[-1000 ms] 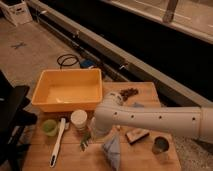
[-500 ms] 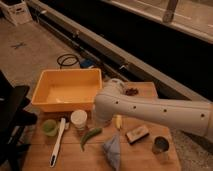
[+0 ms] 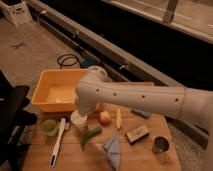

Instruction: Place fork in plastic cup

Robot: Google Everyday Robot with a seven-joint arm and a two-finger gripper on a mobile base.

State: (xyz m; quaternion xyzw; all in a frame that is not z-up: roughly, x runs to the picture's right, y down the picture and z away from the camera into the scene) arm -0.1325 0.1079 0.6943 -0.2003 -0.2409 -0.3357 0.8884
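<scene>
My gripper (image 3: pixel 81 111) is at the end of the white arm (image 3: pixel 145 97), which reaches in from the right. It hangs directly over a small white cup (image 3: pixel 78 121) on the wooden table (image 3: pixel 75 159) and is mostly hidden by the wrist. A translucent green plastic cup (image 3: pixel 49 127) stands upright to the left of the white cup. I see no fork; it may be hidden under the arm or in the gripper. A long white-handled brush (image 3: pixel 57 142) lies between the two cups, and a curved green vegetable (image 3: pixel 91 136) lies just right of the white cup.
A yellow bin (image 3: pixel 47 95) stands at the back left of the table. An orange fruit (image 3: pixel 104 118), a yellow item (image 3: pixel 118 119), a blue cloth (image 3: pixel 114 147), a sponge (image 3: pixel 137 133) and a metal cup (image 3: pixel 160 146) lie to the right. A dark chair (image 3: pixel 12 112) stands on the left.
The arm's end has risen from the table beside the green vegetable and swung left, and it is now over the white cup. The objects on the table have not moved.
</scene>
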